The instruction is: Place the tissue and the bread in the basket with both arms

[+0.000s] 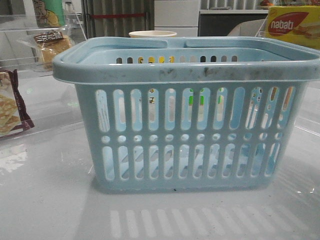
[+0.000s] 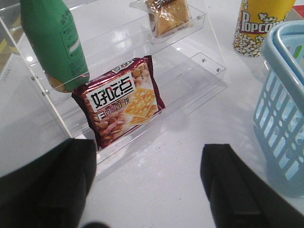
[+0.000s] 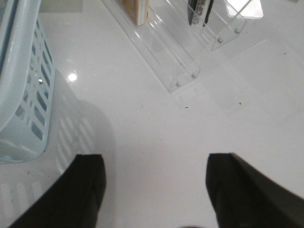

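Basically nothing is picked yet, both arms are at the approach stage. Left gripper [image 2: 147, 185] is spread wide with nothing between its fingers, hovering over bare tabletop [image 2: 161, 156] in front of the clear acrylic shelf [image 2: 209, 66]. Bread [image 2: 166, 14] sits on the upper step of that shelf, in a clear wrapper, well apart from the gripper; the maroon cracker packet [image 2: 121, 99] leans on the lower step directly ahead and the green bottle [image 2: 54, 42] stands beside it, so the left arm needs to go up and over the crackers, not through them. I'd take the bread by its wrapper edge from above, since the packet looks soft and will crush if squeezed mid-body. Right gripper [image 3: 154, 190] is likewise parted and empty, with the basket [image 3: 21, 85] just beside it and a second acrylic rack [image 3: 185, 57] farther off. Tissue: I can't pick it out for sure; a dark item stands in that rack but it's cropped. In the front view the basket [image 1: 185, 70] looks empty through its slots, so drop height over the rim is the only clearance concern
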Robot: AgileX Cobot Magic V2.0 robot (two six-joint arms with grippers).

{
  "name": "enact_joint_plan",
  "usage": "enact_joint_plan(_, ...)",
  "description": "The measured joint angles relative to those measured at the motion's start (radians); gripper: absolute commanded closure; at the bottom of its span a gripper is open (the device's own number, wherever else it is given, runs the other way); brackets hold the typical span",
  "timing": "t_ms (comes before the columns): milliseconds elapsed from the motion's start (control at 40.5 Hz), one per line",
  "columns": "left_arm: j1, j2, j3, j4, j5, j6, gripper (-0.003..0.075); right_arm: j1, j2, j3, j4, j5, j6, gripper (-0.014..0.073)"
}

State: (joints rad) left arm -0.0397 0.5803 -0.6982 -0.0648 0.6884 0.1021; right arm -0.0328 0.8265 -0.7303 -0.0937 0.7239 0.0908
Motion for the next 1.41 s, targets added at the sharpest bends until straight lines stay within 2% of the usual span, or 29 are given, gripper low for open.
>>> enact_joint_plan(296,0.000,0.000,0.000,-0.002,0.000,0.000,0.0195,-0.118,0.297,-0.235,-0.002,-0.029,0.000,0.0035)
enact_joint_plan(691,0.000,0.000,0.000,-0.004,0.000,0.000,0.0195,-0.127,0.725,-0.559,-0.006,-0.048,-0.018,0.0035)
enact_joint_plan(1086,0.000,0.000,0.000,-0.004,0.000,0.000,0.0195,-0.127,0.958,-0.684,-0.085,-0.104,-0.024,0.0039)
enact_joint_plan(1185,0.000,0.000,0.000,-0.004,0.000,0.000,0.0195,-0.127,0.981,-0.686,-0.086,-0.133,-0.024,0.0125)
enact_joint_plan(1309,0.000,0.000,0.000,-0.004,0.000,0.000,0.0195,-0.127,0.988,-0.686,-0.088,-0.155,-0.024,0.0299)
enact_joint_plan(1407,0.000,0.000,0.000,-0.004,0.000,0.000,0.0195,-0.127,0.988,-0.686,-0.088,-0.166,-0.024,0.0354)
